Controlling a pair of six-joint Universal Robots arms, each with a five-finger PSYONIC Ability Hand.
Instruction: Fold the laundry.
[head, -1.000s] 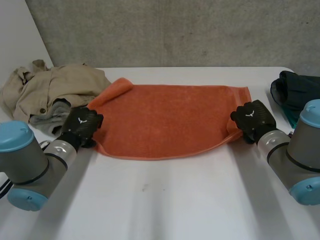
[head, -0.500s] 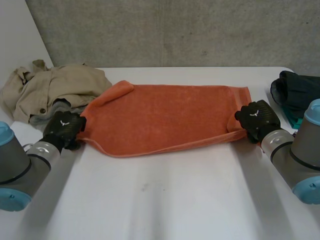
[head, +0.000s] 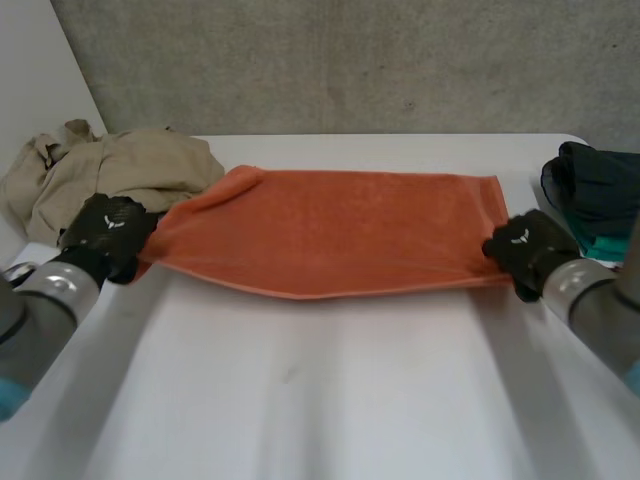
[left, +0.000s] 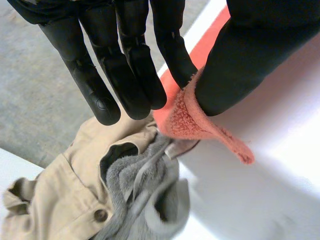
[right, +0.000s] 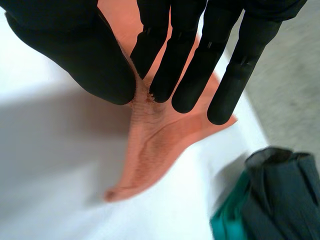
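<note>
While my left hand and right hand each pinch a corner between thumb and fingers, the fuzzy orange towel stretches long between them.

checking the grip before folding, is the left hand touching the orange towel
Touching: in the left wrist view the left hand pinches a corner of the orange towel between thumb and finger.

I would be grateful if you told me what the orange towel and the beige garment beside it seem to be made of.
The orange towel looks like matte terry cotton: its corner shows a fuzzy pile in the left wrist view. The beige garment looks like a smooth woven fabric, perhaps cotton twill, with soft creases and a button; the exact fibre is uncertain.
</note>
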